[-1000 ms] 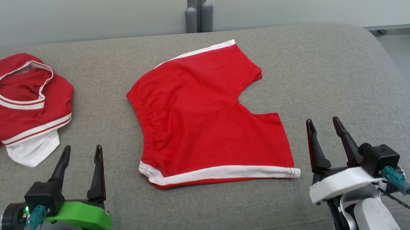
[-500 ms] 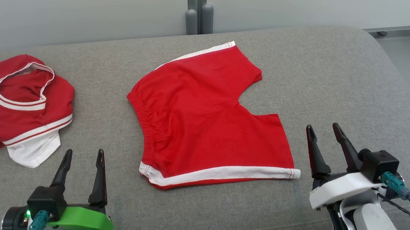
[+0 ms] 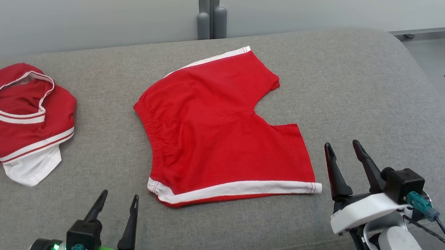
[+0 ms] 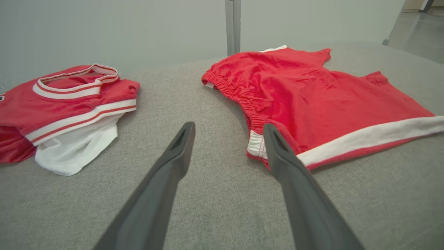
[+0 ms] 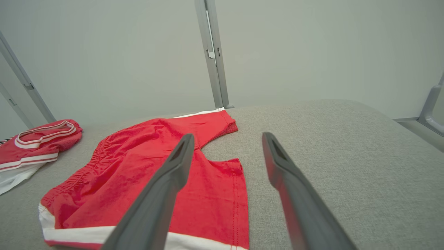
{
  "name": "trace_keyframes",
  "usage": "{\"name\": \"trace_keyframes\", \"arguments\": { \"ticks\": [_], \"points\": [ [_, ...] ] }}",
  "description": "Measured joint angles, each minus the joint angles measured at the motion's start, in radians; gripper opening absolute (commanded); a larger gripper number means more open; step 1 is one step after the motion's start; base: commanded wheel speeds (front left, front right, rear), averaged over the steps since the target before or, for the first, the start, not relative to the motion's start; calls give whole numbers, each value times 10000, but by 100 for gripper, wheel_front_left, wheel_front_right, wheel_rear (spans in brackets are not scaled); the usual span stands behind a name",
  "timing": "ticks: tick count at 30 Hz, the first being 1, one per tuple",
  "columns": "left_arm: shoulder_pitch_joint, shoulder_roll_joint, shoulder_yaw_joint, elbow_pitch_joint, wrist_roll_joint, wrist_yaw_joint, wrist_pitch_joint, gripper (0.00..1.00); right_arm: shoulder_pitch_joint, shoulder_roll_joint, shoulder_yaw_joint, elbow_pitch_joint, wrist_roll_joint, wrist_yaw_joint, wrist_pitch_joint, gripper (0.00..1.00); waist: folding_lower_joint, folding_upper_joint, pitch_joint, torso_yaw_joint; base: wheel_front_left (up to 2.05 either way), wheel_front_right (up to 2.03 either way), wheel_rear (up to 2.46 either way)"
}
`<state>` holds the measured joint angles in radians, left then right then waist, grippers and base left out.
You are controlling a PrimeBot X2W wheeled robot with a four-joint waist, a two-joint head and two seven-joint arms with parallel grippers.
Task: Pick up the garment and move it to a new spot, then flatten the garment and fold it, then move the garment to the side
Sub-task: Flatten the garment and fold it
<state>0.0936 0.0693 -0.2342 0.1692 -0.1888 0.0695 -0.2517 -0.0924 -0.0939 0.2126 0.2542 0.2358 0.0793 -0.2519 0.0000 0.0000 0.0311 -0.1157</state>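
Grey couch (image 3: 368, 92), shorts (image 3: 222, 129) at 12 o'clock: soft, floppy, I'd grab the waistband (image 3: 154, 135). Left claw (image 3: 119, 195) and right claw (image 3: 341, 144) gape empty.

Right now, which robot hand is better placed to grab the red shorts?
Probably the left gripper: open, its fingertip points at the waistband corner of the red shorts. The right gripper, also open, sits beside the leg hem.

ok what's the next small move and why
Probably ease the open left gripper forward onto the near waistband corner of the red shorts: they lie flat on the grey cushion, and that corner sits ahead of its fingers. The right gripper is open too.
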Motion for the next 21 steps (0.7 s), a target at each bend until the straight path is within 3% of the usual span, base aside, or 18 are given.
{"name": "trace_keyframes", "arguments": {
  "ticks": [7, 21],
  "points": [
    [-237, 314, -520, 888, 454, -414, 240, 100, -8, -2, 44, 15, -10, 77, 0, 100, 0, 0, 156, -299, 0, 0, 0],
    [-1386, 552, -571, 2211, 575, -790, 573, 100, -125, -23, -59, 19, -40, 173, 0, 100, 0, 0, 608, -1078, 0, 0, 0]
  ]
}}
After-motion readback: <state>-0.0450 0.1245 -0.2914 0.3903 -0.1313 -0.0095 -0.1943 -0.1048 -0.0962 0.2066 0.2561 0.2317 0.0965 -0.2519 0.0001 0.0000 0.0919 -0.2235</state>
